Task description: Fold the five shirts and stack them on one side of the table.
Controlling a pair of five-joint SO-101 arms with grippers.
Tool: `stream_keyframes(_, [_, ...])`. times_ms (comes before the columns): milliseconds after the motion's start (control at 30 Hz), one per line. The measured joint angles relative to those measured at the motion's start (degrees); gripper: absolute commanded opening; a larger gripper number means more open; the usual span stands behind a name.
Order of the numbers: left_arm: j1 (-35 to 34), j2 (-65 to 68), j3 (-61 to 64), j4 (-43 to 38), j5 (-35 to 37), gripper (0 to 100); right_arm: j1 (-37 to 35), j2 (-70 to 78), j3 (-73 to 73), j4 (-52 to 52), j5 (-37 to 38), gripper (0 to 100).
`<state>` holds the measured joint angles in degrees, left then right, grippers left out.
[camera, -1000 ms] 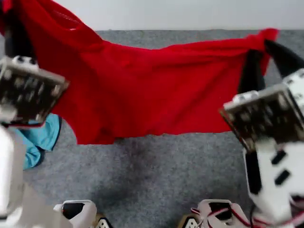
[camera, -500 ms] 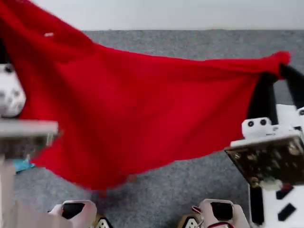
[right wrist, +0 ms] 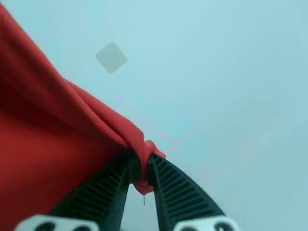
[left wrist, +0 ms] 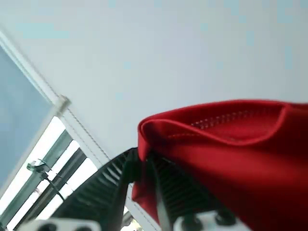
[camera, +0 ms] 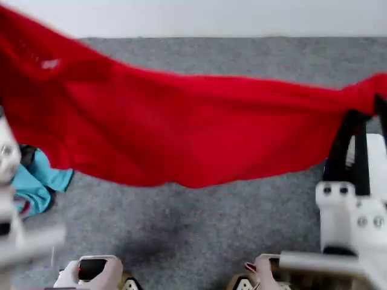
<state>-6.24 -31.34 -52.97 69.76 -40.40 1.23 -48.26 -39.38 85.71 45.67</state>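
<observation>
The left gripper (left wrist: pixel 143 163) and right gripper (right wrist: pixel 140 168) each pinched an end of the red shirt (camera: pixel 181 139), stretched above the grey table (camera: pixel 211 229). The step looked like spreading; next it needed laying down flat.

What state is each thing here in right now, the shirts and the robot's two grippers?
red shirt: lifted off the table, stretched wide between the two grippers, not folded.
left gripper: shut on a hemmed edge of the red shirt.
right gripper: shut on a bunched corner of the red shirt.
blue shirt: crumpled, lying unfolded on the table near its edge.
</observation>
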Motion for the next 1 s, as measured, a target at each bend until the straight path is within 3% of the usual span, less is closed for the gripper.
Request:
stream_keyframes(333, [0.0, -5.54, -1.58, 0.18, 0.0, 2, 6.59, -5.89, -1.93, 5.1, 1.93, 1.1])
stream_keyframes(500, [0.0, -3.87, -1.23, 4.48, 0.0, 2, 6.86, -5.1, 0.88, 7.82, 3.43, 1.1])
stream_keyframes(833, [0.62, 16.53, -0.97, 18.55, 0.0, 2, 6.07, 3.6, 25.32, 7.74, 8.53, 1.1])
stream_keyframes(1000, [3.08, 31.03, 2.11, 23.56, 0.0, 2, 3.96, 7.82, 41.23, 0.79, 8.79, 1.1])
